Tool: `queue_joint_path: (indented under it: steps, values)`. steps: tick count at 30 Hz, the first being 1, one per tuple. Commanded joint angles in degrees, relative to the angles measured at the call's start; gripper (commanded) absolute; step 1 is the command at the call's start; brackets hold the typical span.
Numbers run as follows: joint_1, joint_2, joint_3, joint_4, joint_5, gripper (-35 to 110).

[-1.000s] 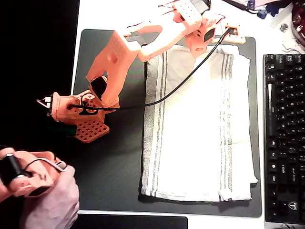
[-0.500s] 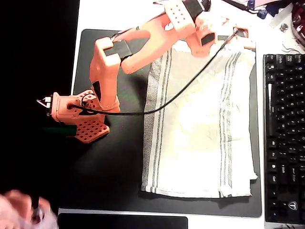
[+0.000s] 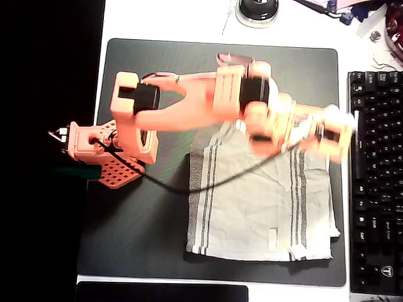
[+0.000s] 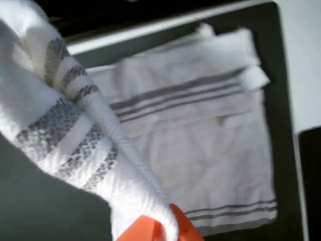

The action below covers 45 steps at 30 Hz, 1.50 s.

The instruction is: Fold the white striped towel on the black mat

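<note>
The white striped towel (image 3: 252, 214) lies on the black mat (image 3: 145, 220), right of centre in the overhead view. Its far part is lifted and drawn toward the near side. My gripper (image 3: 329, 131), blurred by motion, hangs over the towel's right side near the keyboard, shut on the towel's raised edge. In the wrist view the held fold of the towel (image 4: 75, 125) drapes across the left, above an orange fingertip (image 4: 150, 230). Below it the rest of the towel (image 4: 210, 145) lies flat on the mat (image 4: 35, 206).
A black keyboard (image 3: 376, 182) runs along the mat's right edge. The arm's orange base (image 3: 104, 154) stands on the mat's left side, and its black cable (image 3: 208, 184) crosses the towel. A round black object (image 3: 257, 9) sits beyond the mat's far edge.
The gripper swung from the towel's far right corner toward the near side, dragging that edge along. The towel now covers less of the mat. The hand at the lower left is gone.
</note>
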Motion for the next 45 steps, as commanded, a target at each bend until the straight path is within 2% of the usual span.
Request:
queue_joint_path:
  steps: [1, 8, 14, 22, 29, 33, 38, 45]
  values:
    - [7.1, 0.9, 2.1, -2.6, -4.8, 0]
    - [18.1, -8.3, 11.0, -15.6, -11.7, 1]
    - [21.6, -9.3, 14.8, -20.1, -11.9, 15]
    - [21.7, -3.8, 12.2, -15.1, -12.0, 18]
    - [18.2, 7.6, 18.3, -11.6, -11.7, 17]
    - [16.8, 18.0, 27.0, -7.5, -8.3, 17]
    - [17.7, 32.0, 45.2, -7.6, -6.0, 17]
    - [20.2, 33.8, 61.0, -15.2, -3.1, 16]
